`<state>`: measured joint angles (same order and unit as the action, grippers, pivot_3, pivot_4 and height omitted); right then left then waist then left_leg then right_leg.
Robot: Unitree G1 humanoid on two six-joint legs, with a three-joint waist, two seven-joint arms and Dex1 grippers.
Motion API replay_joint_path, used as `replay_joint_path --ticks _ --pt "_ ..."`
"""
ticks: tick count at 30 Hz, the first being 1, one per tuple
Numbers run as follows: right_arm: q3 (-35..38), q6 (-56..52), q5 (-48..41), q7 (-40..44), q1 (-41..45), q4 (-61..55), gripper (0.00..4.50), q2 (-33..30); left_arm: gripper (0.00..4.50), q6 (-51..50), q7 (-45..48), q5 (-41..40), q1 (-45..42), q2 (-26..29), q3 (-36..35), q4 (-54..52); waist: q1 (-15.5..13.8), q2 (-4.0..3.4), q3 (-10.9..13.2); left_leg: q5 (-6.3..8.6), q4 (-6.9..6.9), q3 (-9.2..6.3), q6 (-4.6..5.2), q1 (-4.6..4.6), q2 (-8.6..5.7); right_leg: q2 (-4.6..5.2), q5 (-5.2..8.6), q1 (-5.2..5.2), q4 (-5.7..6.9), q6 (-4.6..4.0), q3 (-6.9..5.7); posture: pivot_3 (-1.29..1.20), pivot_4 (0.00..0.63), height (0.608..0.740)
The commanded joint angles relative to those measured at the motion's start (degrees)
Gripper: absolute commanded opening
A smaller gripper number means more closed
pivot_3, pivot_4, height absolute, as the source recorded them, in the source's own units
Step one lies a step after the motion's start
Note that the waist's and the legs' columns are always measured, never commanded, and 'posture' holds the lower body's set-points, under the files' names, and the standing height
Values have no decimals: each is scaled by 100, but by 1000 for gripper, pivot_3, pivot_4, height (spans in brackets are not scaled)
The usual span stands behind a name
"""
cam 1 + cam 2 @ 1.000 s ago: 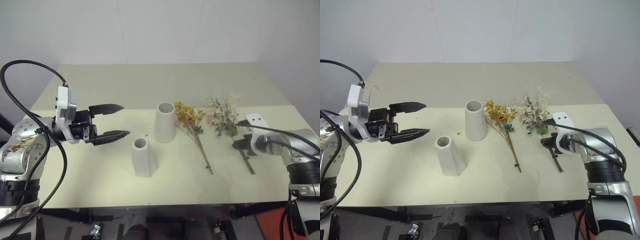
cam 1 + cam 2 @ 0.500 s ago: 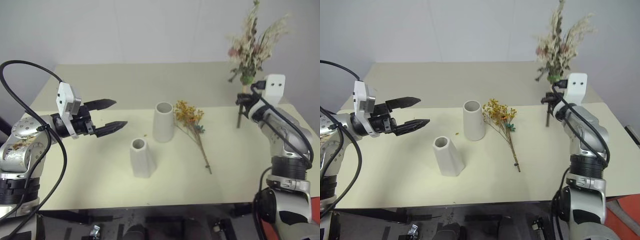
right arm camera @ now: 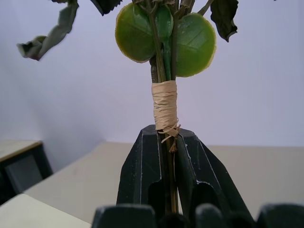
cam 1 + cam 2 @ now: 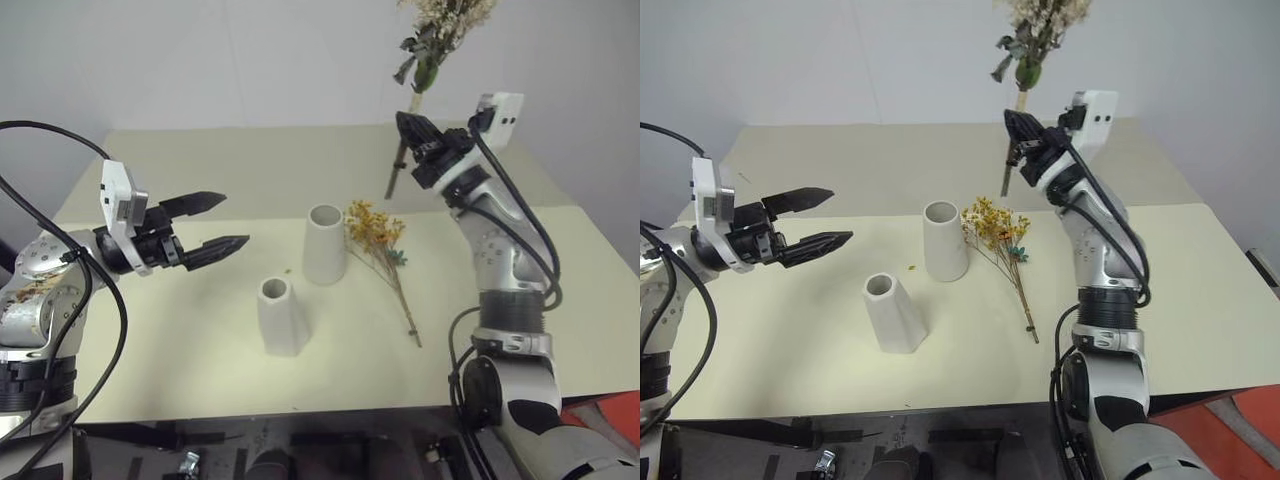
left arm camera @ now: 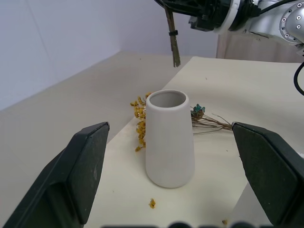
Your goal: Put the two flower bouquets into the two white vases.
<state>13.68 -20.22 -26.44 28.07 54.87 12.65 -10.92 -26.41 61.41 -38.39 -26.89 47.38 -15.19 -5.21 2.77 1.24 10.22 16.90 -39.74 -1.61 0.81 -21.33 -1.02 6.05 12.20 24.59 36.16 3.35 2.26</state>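
High over the far side of the table, your cream-and-pink bouquet stands nearly upright in the air, blossoms up and the bare stem end hanging down beyond and to the right of the taller vase. Your right gripper has its two black fingers pinched tight on the stems just below the tan binding; in the right wrist view you can see round green leaves directly above that wrap. On the table, the yellow-orange bouquet lies flat just right of the taller vase, blossoms close by the vase wall and the thin stems running toward the near right. You will find the shorter vase, with its squarish base and narrow neck, upright nearer to you and slightly left of the taller one, a small gap between them. Your left gripper hangs above the table to the left of both vases, pointing right toward them, fingers spread wide with nothing between them; its wrist view looks at the taller vase between the two fingers.
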Motion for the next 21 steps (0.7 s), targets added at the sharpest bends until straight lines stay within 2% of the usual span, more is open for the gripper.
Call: replay_joint_path --ticks 1,13,21 --pt "-112 428 -52 55 242 -31 165 198 4500 26 -28 -109 8 73 -250 -210 1 0 0 0 0 0 -1 0 0 0 0 3 1 0 0 0 150 740" --pt "-633 422 -138 388 -49 -393 165 676 4500 -12 -56 -139 71 52 -310 -282 3 -2 1 -1 1 0 -2 -2 -1 1 0 8 4 0 1 0 150 740" --pt "-879 693 46 468 -199 -196 165 828 4500 -56 -77 -166 102 75 -342 -358 25 -2 1 -3 1 3 -5 -8 -1 0 -1 25 6 -1 5 0 150 740"
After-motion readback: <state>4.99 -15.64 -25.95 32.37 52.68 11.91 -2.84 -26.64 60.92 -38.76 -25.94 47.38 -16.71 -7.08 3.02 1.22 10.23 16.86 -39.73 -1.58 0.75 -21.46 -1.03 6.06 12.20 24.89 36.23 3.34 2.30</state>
